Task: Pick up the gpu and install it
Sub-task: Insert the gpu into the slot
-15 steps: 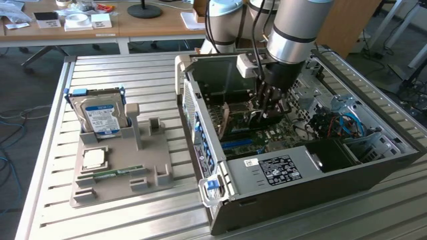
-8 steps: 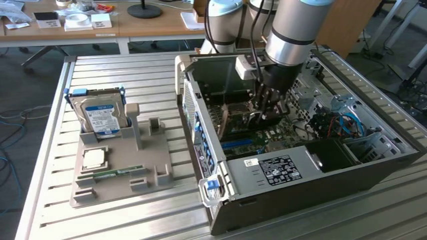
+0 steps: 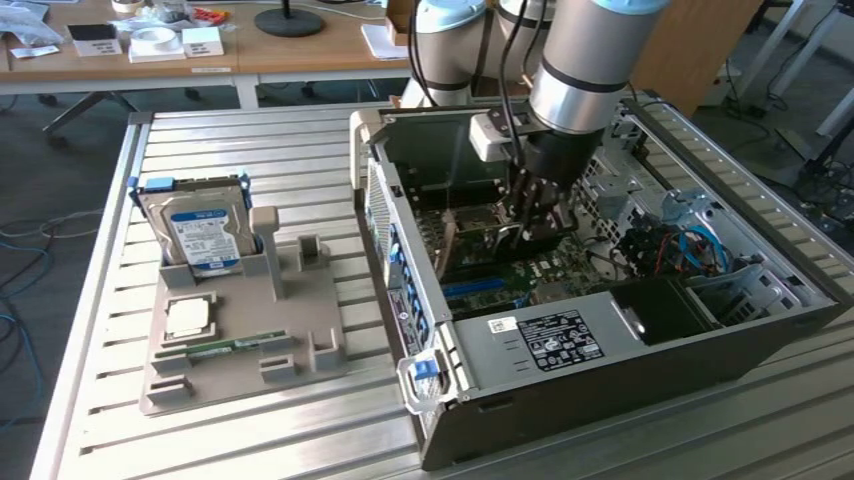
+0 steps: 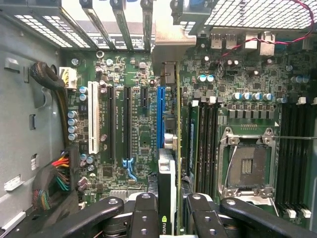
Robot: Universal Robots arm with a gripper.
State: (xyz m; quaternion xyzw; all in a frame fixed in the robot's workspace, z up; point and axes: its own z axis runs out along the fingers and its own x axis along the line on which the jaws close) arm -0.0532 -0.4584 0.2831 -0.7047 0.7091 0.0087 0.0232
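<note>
One gpu (image 4: 168, 178), pinched edge-on by the tool (image 4: 171, 201), hangs inside the open computer case (image 3: 601, 390).

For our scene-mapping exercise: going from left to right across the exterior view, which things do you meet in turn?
Hard drive → empty grey upright slot → hand gripping the gpu → blue cables.

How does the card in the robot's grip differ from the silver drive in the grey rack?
The gpu is a thin dark card; the hard drive is a thicker silver box, blue-white label. The gpu sits in the gripper inside the computer case; the hard drive stands in the rack outside. Both stand on edge.
</note>
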